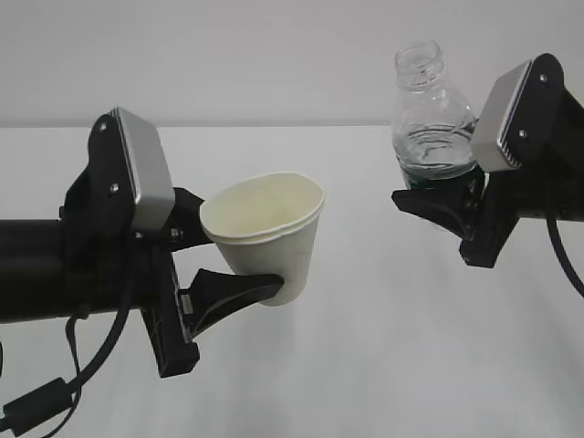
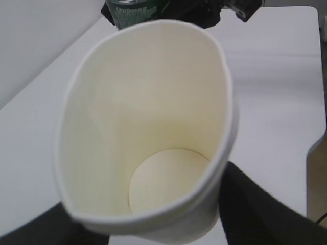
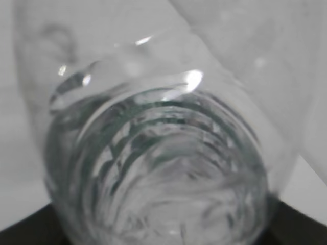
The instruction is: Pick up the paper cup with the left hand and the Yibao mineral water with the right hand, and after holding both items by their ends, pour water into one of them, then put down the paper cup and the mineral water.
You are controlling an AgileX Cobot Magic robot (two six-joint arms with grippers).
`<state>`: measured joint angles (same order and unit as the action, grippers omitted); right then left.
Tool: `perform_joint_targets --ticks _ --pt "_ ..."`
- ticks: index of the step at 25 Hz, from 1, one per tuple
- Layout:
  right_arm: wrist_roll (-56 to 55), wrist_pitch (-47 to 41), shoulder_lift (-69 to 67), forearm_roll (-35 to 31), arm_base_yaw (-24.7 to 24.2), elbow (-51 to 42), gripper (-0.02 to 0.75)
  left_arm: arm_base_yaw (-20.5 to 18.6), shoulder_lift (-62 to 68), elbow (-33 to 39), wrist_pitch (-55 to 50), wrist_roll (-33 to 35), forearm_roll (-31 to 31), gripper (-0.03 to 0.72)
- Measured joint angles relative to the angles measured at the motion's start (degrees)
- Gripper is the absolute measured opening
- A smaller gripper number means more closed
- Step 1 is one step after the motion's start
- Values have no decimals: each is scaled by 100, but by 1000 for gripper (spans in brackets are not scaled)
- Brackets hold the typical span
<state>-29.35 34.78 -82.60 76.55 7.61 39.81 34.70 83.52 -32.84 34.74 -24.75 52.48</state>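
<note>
Already both things are off the counter [image 1: 383,365] and held in the air above it. The left pincer [image 1: 239,265] is clamped on the paper cup [image 1: 269,233], one finger pressing its lower wall and the other behind it near the rim; the right pincer [image 1: 443,196] is clamped on the Yibao mineral water [image 1: 429,119] at its green band, low on the body, with the open neck at the top.

The cup is light, thin and soft. The left wrist view shows its mouth squeezed from round into a long oval, so a firmer squeeze would likely crease the wall or fold the rim. A hold lower down, near the stiffer base disc, should deform it less.

The bottle is clear ribbed plastic, part filled, so it is heavier than the cup and its weight will shift as it tilts. Its wall probably gives under pressure and may be slippery; the ribs and label band offer the better purchase. With no cap, any squeeze or jolt risks spilling. The two are apart, the bottle to the right of the cup and higher.
</note>
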Motion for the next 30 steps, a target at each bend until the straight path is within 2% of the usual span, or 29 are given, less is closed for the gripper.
perform_joint_targets --ticks 9,15,30 --pt "-12 0 0 125 0 0 453 0 618 -75 359 -13 0 426" --pt "10 0 0 263 0 0 453 135 907 -327 399 -13 23 426" --pt "610 -14 0 398 0 12 453 148 970 -434 477 -13 255 425"
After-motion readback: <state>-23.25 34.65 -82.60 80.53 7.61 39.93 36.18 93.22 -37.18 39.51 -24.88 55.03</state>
